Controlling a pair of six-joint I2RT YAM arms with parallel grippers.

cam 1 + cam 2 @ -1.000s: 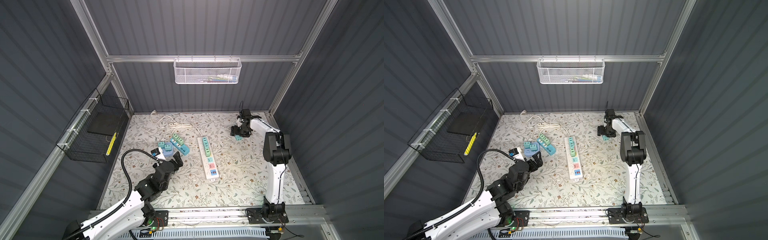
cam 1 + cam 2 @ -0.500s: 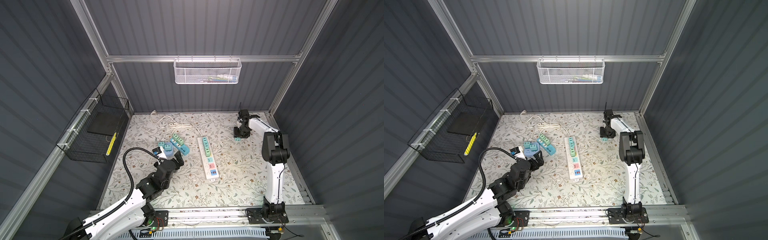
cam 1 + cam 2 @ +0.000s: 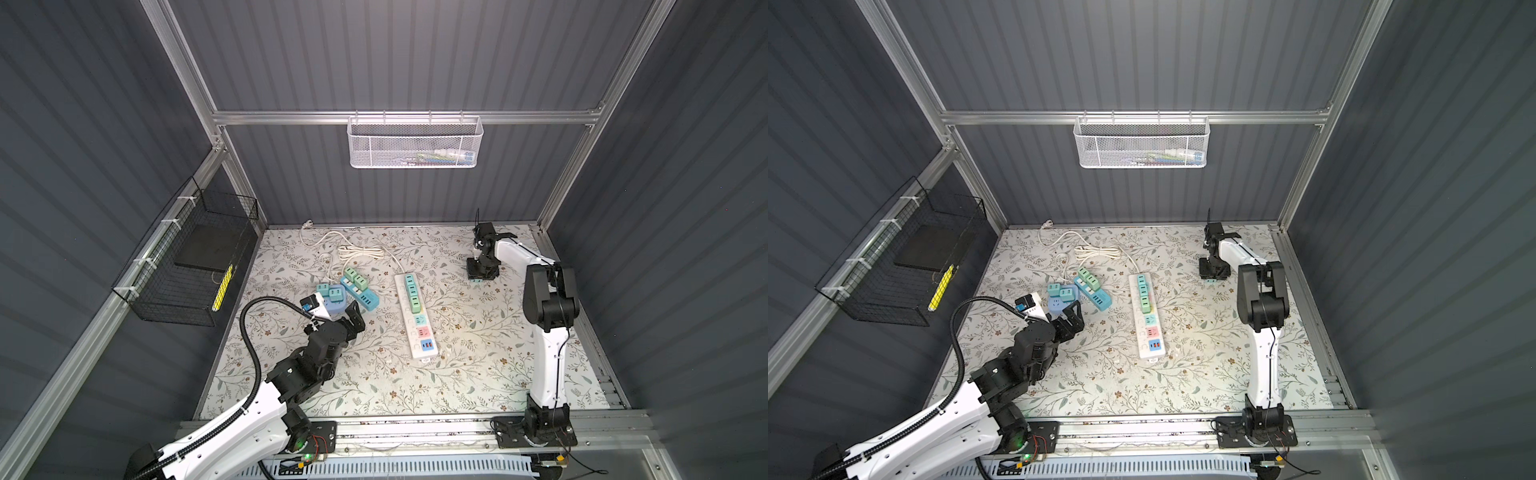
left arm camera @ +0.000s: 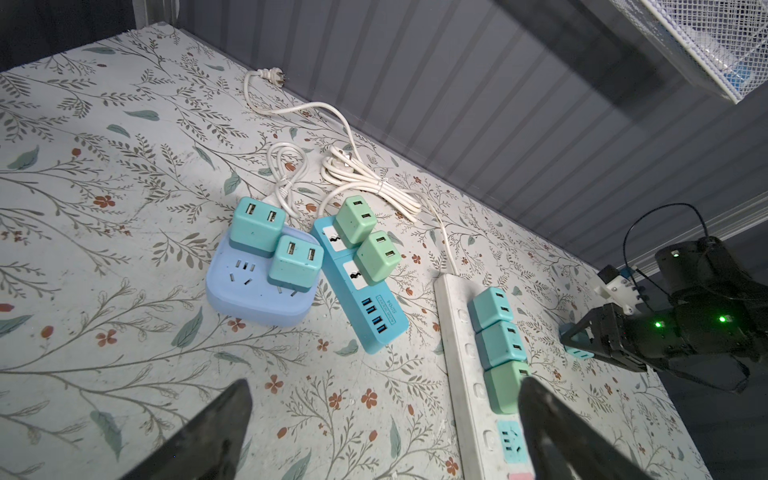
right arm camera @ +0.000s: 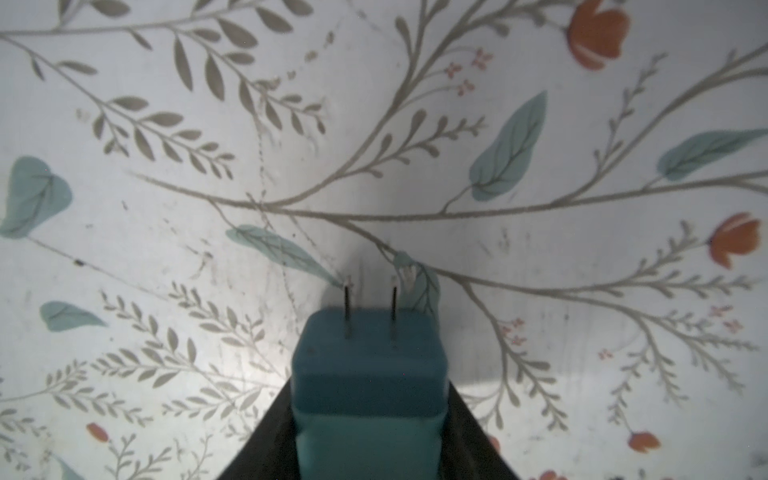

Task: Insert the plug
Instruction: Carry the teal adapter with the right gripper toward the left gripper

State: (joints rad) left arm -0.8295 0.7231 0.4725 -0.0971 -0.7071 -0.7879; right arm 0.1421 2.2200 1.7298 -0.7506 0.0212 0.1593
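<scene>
The teal plug (image 5: 370, 374) sits between the two dark fingers (image 5: 465, 440) of the right gripper (image 5: 370, 415), which press on its sides in a closed grip. Its two prongs point sideways, level along the table (image 5: 540, 249) — whether their tips touch the surface I cannot tell. In both top views the plug (image 3: 478, 281) (image 3: 1211, 281) shows as a teal sliver under the right gripper (image 3: 482, 272) near the table's far right corner, well apart from the white strip (image 3: 415, 320) lying lengthwise in the middle. Three adapters (image 4: 498, 332) fill the strip's far sockets, and the teal and pink sockets nearer the front stand free. Left of it lies a blue strip (image 3: 360, 291) carrying two green adapters. Just beside that is a pale-blue socket block (image 4: 257, 291) carrying two teal ones, with white cords (image 3: 357, 251) coiled behind them. The left gripper (image 3: 353, 318) hangs just in front of the block — jaws spread wide.
</scene>
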